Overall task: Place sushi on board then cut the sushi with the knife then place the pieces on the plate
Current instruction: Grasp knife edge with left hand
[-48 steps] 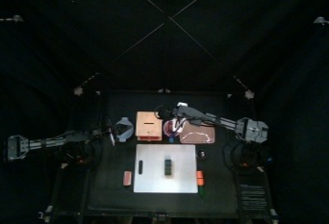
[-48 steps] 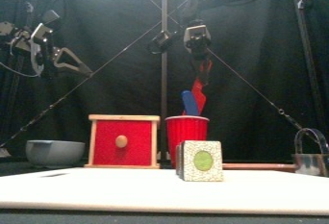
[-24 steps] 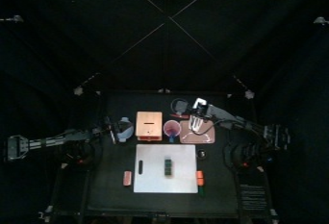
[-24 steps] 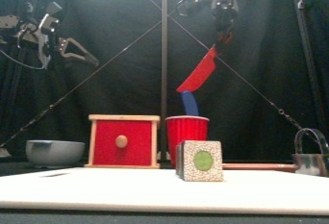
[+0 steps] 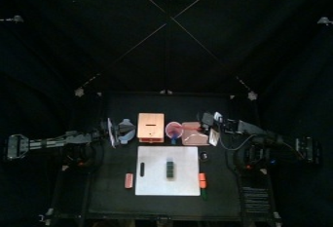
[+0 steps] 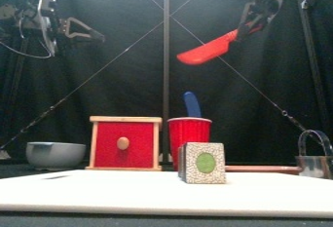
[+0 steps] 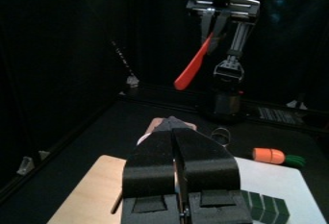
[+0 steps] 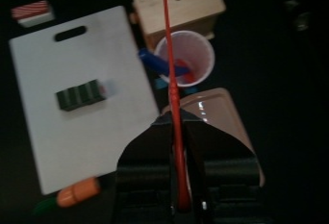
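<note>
My right gripper (image 6: 251, 18) clamped the red knife (image 6: 208, 49) high over the bench, blade slanting down toward the left. The sushi roll (image 5: 170, 169) sat whole on the white board (image 5: 150, 182), in front of the red cup (image 6: 189, 133). My left gripper (image 7: 176, 143) hung raised, jaws pressed together, empty.

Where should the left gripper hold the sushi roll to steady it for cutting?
Probably the rearmost block, from straight above, with the left gripper opened across the flat left and right sides of the sushi roll. It lies front-to-back on the white board, about four blocks long, so an end grip leaves the seams free for the red knife.
</note>
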